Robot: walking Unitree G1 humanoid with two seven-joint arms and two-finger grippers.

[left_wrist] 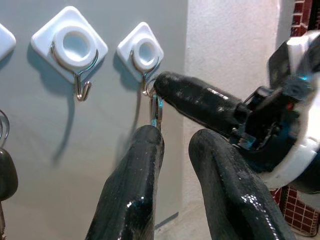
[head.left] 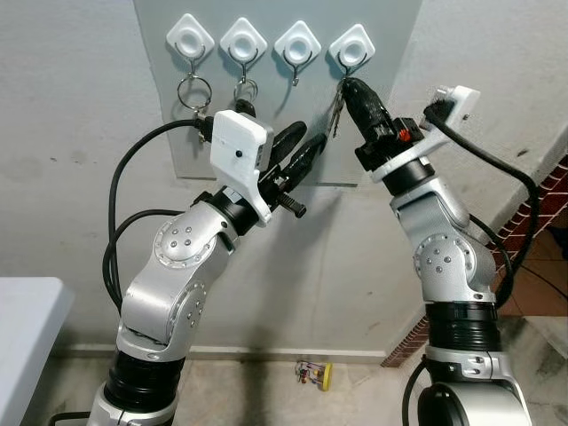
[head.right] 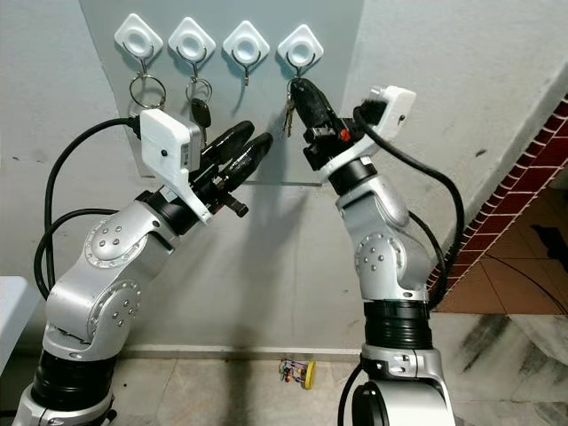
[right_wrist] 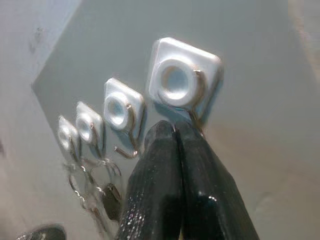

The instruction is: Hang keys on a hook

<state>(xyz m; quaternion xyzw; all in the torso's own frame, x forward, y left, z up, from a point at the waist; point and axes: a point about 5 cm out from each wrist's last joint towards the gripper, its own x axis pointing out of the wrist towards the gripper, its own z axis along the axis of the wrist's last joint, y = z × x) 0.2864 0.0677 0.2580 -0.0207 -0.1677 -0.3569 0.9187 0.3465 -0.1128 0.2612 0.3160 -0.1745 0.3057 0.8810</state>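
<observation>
Four white hooks sit in a row on a grey wall panel (head.left: 373,133). My right gripper (head.left: 348,86) is raised to the rightmost hook (head.left: 352,46) and is shut on the ring of a bunch of keys (head.left: 335,115), which dangles just below its tip. In the left wrist view the key ring (left_wrist: 156,107) sits at the hook's wire. The right wrist view has the shut fingertips (right_wrist: 160,132) touching under that hook (right_wrist: 185,80). My left gripper (head.left: 311,138) is open, pointing at the keys from the left and a little below the empty third hook (head.left: 297,44).
A ring of keys (head.left: 193,90) hangs on the leftmost hook and a black-headed key (head.left: 244,102) on the second. A small yellow object (head.left: 315,373) lies on the floor by the wall. A white tabletop (head.left: 27,311) is at the lower left, brickwork (head.left: 532,222) at the right.
</observation>
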